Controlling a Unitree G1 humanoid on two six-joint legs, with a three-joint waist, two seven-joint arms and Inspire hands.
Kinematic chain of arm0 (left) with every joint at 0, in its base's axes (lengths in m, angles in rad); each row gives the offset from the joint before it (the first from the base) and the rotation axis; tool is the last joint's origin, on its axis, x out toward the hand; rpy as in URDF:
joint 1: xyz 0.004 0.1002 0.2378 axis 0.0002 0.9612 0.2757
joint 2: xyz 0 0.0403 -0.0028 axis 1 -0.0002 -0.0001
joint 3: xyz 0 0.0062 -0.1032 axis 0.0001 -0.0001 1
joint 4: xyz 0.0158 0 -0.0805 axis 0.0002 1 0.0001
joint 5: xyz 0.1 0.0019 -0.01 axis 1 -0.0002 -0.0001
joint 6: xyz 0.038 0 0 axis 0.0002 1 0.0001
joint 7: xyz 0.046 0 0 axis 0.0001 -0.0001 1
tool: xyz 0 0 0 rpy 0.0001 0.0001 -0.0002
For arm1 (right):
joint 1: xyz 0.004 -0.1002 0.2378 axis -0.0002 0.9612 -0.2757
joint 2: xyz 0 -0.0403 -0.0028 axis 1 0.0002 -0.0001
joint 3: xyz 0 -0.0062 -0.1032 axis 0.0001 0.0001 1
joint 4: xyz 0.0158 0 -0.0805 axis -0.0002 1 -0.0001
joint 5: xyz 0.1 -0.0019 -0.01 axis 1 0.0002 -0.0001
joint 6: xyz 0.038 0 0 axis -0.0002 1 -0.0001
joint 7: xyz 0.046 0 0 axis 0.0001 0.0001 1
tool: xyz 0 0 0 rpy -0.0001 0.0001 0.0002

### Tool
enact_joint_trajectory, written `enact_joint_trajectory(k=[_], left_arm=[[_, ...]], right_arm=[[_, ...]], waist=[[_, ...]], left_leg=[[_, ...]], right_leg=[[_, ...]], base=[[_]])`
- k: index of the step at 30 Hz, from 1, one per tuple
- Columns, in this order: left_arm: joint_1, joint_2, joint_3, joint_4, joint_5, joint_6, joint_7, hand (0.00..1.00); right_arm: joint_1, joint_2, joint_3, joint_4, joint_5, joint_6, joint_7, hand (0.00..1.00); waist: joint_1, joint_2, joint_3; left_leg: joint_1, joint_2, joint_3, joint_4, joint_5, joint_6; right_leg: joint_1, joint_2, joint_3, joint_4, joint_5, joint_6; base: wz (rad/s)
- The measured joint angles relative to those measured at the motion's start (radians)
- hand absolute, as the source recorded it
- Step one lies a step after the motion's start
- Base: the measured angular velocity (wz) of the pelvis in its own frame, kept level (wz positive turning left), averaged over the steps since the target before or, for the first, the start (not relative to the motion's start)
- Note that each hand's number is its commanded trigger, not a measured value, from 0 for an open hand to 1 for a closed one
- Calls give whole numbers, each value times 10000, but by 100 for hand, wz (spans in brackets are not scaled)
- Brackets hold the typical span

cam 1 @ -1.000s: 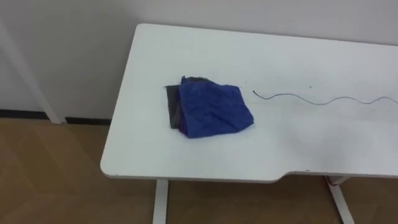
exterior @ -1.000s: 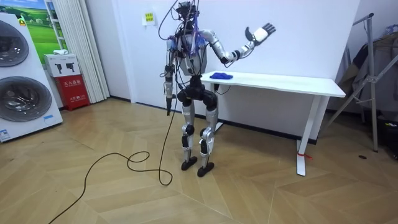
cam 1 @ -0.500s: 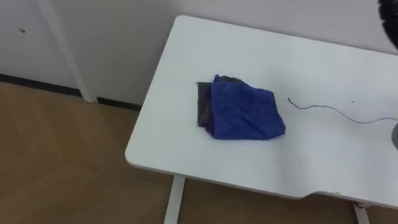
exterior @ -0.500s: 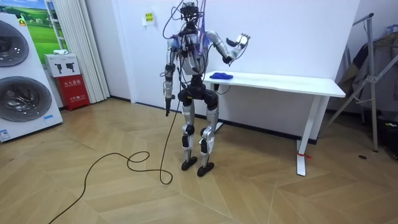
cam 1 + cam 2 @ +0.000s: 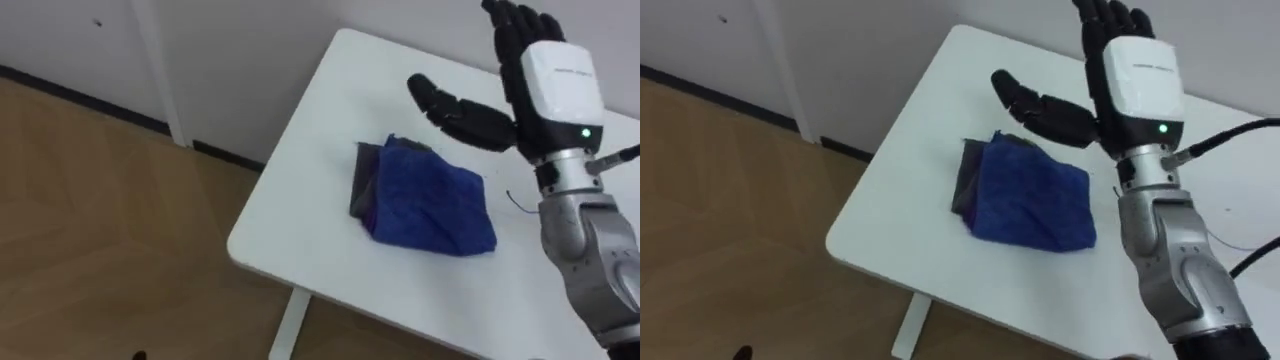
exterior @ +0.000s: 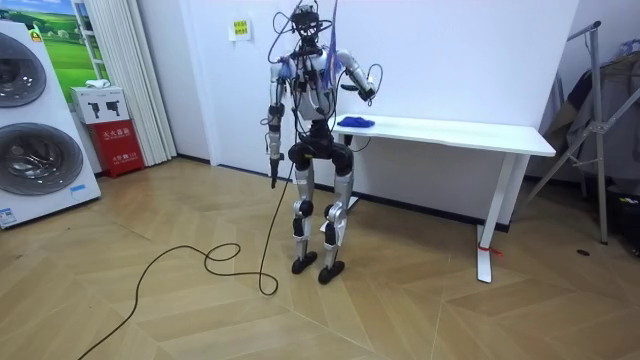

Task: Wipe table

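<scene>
As the left eye view shows, the right hand point(image 5: 555, 80) is raised above the white bench point(image 5: 300, 235) with its back to the camera. Its fingers point(image 5: 515, 30) are straight and spread, the thumb is stretched out sideways, and they hold nothing. The blue cloth point(image 5: 435, 205) lies crumpled on the bench near its left end, apart from the hand. A dark grey layer point(image 5: 363, 185) shows at the cloth's left edge.

Right eye view: same arrangement. The right hand point(image 5: 1135, 75) is clear of the blue cloth point(image 5: 1030, 205).

Room view: the robot stands upright on the wooden floor point(image 6: 200, 310) at the bench's end on the room view's left, its right forearm lifted above the cloth. The left hand point(image 6: 268, 150) hangs at its side, and its fingers are open. A washing machine point(image 6: 30, 130) stands at the room view's left, well apart.
</scene>
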State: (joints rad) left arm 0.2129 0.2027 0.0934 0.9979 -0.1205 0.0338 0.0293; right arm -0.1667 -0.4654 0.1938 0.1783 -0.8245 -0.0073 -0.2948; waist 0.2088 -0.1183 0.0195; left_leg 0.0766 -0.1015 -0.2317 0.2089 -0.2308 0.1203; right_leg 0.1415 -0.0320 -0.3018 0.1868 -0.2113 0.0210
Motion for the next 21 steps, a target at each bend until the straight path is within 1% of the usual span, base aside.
enact_joint_trajectory(k=[2,4,5,6,7,8,9,10,11,12,13,14,15,16,17,18,19,20,21], left_arm=[[26,18,-7,-97,55,2,-4,0],[-32,39,-98,-102,57,2,12,0],[-115,89,-224,-102,103,-7,25,0],[-176,95,-221,-102,279,-9,42,0],[-195,84,-216,-79,402,2,49,0],[-133,96,-221,-77,492,15,32,0],[31,134,-224,-51,478,24,0,0],[61,153,-230,-53,469,19,-45,0],[-79,151,-257,-65,449,-5,-168,0],[-175,160,-322,-149,440,-139,-246,0],[-108,145,-283,-150,449,-166,-248,0],[-28,90,-227,-151,465,-167,-253,0],[11,63,-205,-150,469,-167,-272,0],[79,71,-172,-150,509,-163,-332,0],[106,82,-172,-138,518,-158,-344,0],[114,68,-181,-134,494,-157,-344,0],[176,23,-183,-130,420,-162,-349,0],[212,-52,-182,-127,350,-162,-373,0],[201,-133,-178,-130,352,-166,-382,0]], right_arm=[[34,6,288,256,-357,69,206,0],[149,28,557,495,-649,55,310,0],[336,84,616,505,-871,4,461,0],[387,146,659,497,-1026,-96,590,0],[422,170,695,510,-1117,-137,593,0],[572,200,855,544,-1222,-137,592,0],[588,288,1092,774,-1226,-105,593,0],[629,424,1116,881,-1227,-59,594,0],[765,605,966,891,-1214,124,595,0],[772,742,844,927,-1192,241,602,0],[824,853,844,983,-1214,261,641,0],[851,914,841,996,-1293,208,694,0],[886,914,835,1005,-1335,143,694,0],[949,919,830,1004,-1438,26,694,0],[1107,924,792,938,-1584,1,690,0],[1220,936,769,939,-1607,-5,690,0],[1405,969,756,958,-1606,2,693,0],[1586,1001,672,974,-1604,2,706,0],[1733,1035,518,977,-1617,9,723,0]], waist=[[87,37,16],[167,119,39],[251,113,13],[285,139,18],[246,245,7],[93,416,-53],[-56,385,-34],[-144,328,-59],[-303,245,-29],[-309,259,-70],[-216,182,-224],[-121,197,-243],[-122,227,-214],[-116,266,-181],[-187,203,-188],[-285,203,-200],[-397,243,-174],[-461,320,-117],[-530,397,-82]], left_leg=[[-11,3,-88,-17,0,0],[10,16,-358,-7,0,0],[-32,23,-776,-1,0,0],[-128,54,-1026,20,-9,-15],[-145,120,-1122,48,-46,-78],[-153,245,-994,242,-132,-355],[-417,185,-89,762,-286,-1118],[-536,256,553,676,-305,-1183],[-1028,495,1364,179,-133,-1209],[-1637,912,2198,-8,866,-767],[-1532,840,2413,45,932,-725],[-1223,822,2379,-96,957,-695],[-1071,815,2250,-144,958,-694],[-922,793,2030,-191,954,-698],[-838,717,1978,-234,942,-707],[-796,704,1963,-257,935,-716],[-655,713,1976,-338,932,-722],[-534,726,1996,-452,930,-725],[-554,724,1995,-475,925,-733]], right_leg=[[-92,12,20,14,0,0],[-216,75,52,47,-61,14],[-488,255,373,-152,-112,-46],[-1098,395,719,-608,118,-333],[-1424,497,850,-702,391,-471],[-1445,511,629,-610,884,-660],[-1123,369,893,-612,965,-717],[-998,259,1159,-616,964,-717],[-890,123,1591,-605,954,-698],[-880,64,1631,-472,762,-378],[-890,-19,1638,-443,632,-164],[-803,-49,1494,-350,564,-37],[-771,-46,1431,-361,527,47],[-758,-66,1323,-592,638,123],[-845,-179,1186,-707,740,-22],[-781,-192,1053,-629,731,-52],[-614,-176,973,-631,733,-56],[-542,-163,947,-625,725,-69],[-550,-165,954,-594,703,-104]], base=[[5],[-5],[-23],[-29],[-19],[0],[14],[37],[47],[30],[0],[-15],[0],[11],[17],[25],[17],[7],[-4]])
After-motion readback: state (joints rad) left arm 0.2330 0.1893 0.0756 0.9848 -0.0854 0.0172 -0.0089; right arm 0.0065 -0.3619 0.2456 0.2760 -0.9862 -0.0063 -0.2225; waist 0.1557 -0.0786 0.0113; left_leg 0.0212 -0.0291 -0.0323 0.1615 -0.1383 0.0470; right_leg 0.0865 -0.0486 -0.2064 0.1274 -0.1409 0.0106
